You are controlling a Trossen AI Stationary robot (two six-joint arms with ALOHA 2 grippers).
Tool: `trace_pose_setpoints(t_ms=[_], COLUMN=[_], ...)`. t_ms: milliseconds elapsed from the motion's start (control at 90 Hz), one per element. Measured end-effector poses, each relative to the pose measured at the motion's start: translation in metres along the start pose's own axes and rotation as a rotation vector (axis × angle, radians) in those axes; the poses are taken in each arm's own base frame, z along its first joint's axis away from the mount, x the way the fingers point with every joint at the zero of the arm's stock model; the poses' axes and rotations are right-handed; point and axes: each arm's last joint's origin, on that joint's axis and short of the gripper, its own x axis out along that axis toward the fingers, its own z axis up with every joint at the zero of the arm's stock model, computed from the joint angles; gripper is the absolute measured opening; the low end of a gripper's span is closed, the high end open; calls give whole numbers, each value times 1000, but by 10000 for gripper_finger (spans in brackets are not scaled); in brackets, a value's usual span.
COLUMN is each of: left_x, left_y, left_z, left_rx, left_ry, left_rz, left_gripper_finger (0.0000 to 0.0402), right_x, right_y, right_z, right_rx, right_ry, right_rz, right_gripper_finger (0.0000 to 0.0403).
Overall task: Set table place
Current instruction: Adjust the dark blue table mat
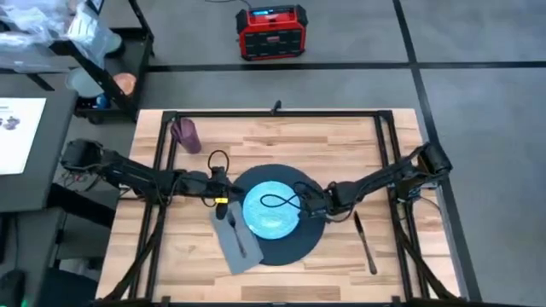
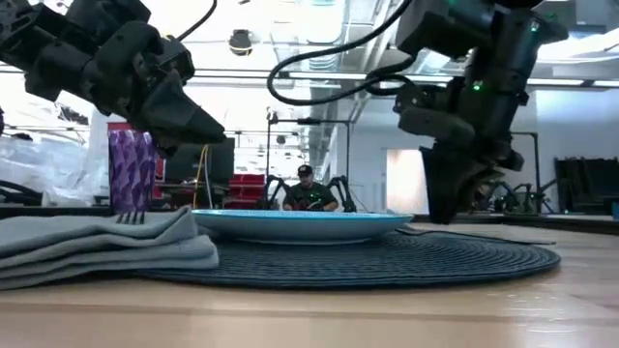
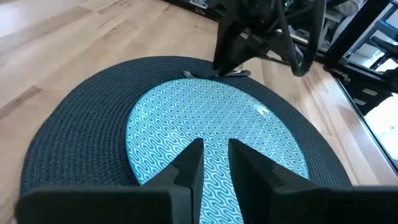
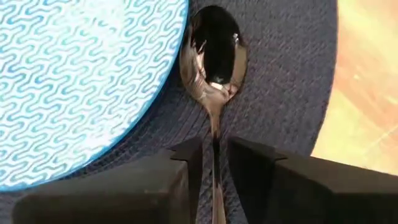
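- On the table [image 1: 341, 141], a purple cup [image 1: 186, 134] stands toward ten o'clock from the round dark mat [image 1: 294, 247], well apart from it.
- A grey napkin [image 1: 229, 243] lies at the mat's eight o'clock edge, a fork [image 1: 236, 232] resting on it.
- The left gripper [image 3: 214, 163] hovers over the nine o'clock side of the light blue plate [image 1: 271, 213], its fingers [image 3: 189, 165] slightly apart and holding nothing.
- The mat lies near the table's middle, toward the front edge, the plate sitting on it.
- The right gripper [image 4: 214, 155] is at the mat's three o'clock side, its fingers open around the handle of a spoon [image 4: 213, 56] lying on the mat just beside the plate's rim.
- A knife [image 1: 364, 243] lies on the bare wood past the mat's four o'clock edge.
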Motion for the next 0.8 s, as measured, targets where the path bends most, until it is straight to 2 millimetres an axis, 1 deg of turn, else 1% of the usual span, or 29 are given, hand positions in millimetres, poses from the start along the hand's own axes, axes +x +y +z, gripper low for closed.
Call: trace_pose_setpoints(t_ms=[233, 389, 489, 689, 800], left_x=[0, 0, 0, 0, 0], left_y=[0, 0, 0, 0, 0], left_z=[0, 0, 0, 0, 0], left_rx=[1, 1, 2, 2, 3], left_ry=[0, 1, 2, 2, 2], left_rz=[0, 0, 0, 0, 0], left_gripper_finger=[56, 56, 56, 56, 56], right_x=[3, 2, 2, 3, 8], right_y=[-3, 3, 6, -12, -17], right_z=[4, 9, 10, 7, 3], right_rx=[-27, -36, -38, 26, 32], right_ry=[-3, -124, -140, -112, -75], right_rz=[-13, -3, 20, -153, -149], right_gripper_finger=[66, 66, 64, 42, 17])
